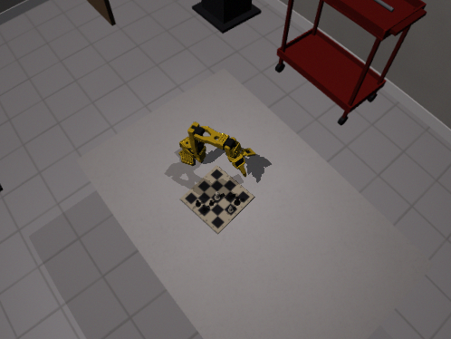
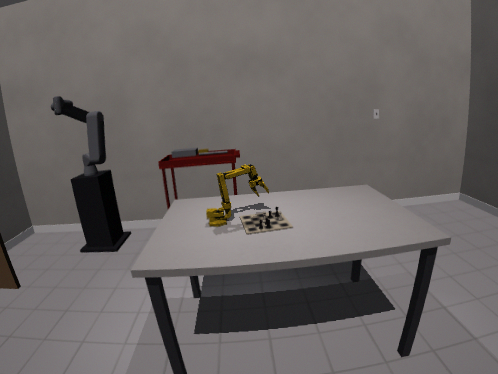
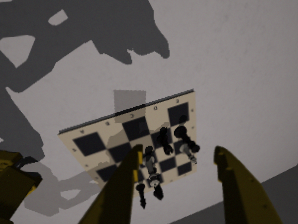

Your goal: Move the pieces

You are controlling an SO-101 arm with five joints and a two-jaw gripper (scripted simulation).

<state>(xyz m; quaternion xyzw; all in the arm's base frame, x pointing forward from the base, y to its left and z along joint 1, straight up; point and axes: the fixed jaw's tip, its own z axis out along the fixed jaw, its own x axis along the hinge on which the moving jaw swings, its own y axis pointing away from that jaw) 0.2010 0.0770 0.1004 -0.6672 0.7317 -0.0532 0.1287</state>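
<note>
While raised beside the chessboard (image 1: 217, 225), fingers (image 1: 244, 169) parted, empty.

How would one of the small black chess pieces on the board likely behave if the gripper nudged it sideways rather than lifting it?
The black piece looks tall over a narrow base, so it would probably tip. Neighbours stand close on the chessboard, so a fall might knock them. Its rounded body would likely roll.

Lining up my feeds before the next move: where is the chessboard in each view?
Top: chessboard just below centre, under the yellow gripper.
Exterior: on the grey table, centre, right of the arm's base.
Wrist: centre, tilted, between the fingers.
Shared landmark: the cluster of black pieces.
</note>
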